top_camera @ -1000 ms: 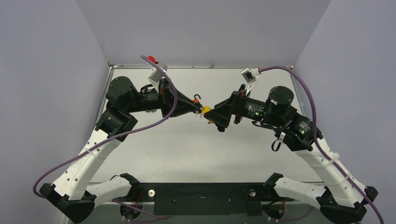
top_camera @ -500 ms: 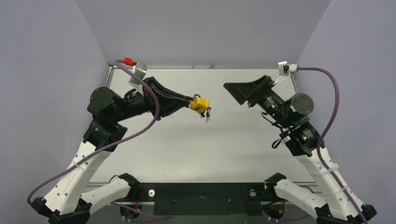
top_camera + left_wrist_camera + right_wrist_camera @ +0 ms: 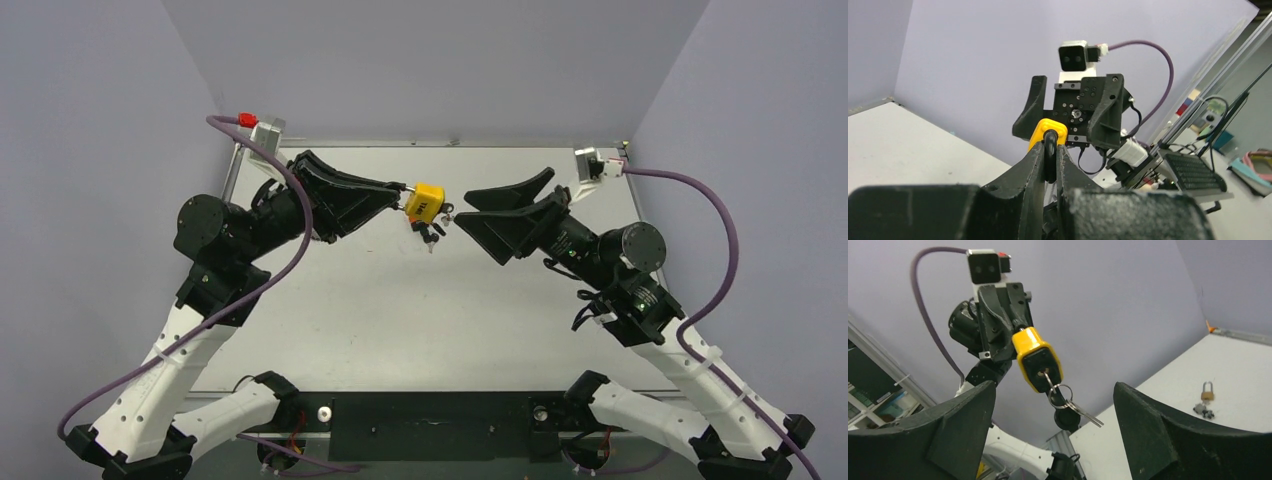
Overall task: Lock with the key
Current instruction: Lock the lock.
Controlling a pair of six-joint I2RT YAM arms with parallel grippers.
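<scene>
Yellow plastic marks the padlock [image 3: 428, 201] from above. It hangs off the tip of my left claw [image 3: 404, 190], well clear of the bench [image 3: 400, 330], with a dark bunch lying there beyond it. My right claw [image 3: 464, 212] sits just beside it, spread wide and carrying nothing. This view gives me the gap between the two arms but not the keyhole, nor what I am pinching. My left wrist camera settles that: my fingers [image 3: 1035, 160] are closed tight on the black shackle [image 3: 1049, 150], with the yellow body poking out beyond them. I cannot tell from here whether the shackle is seated in the body. My right wrist camera alone shows the working face. One key [image 3: 1044, 374] sits in the keyhole, and a ring [image 3: 1060, 394] hangs from it carrying the spare keys. Far off on the bench lies a small brass padlock [image 3: 1206, 390], which I cannot find from above. The danger I judge greatest is closing my right claw on the swinging spares or the ring instead of the seated key, which would tug that key out. Because I hold only the shackle, a hard twist could also swivel the body in my grip rather than turn the cylinder, or slip the lock free to drop onto the bench.
</scene>
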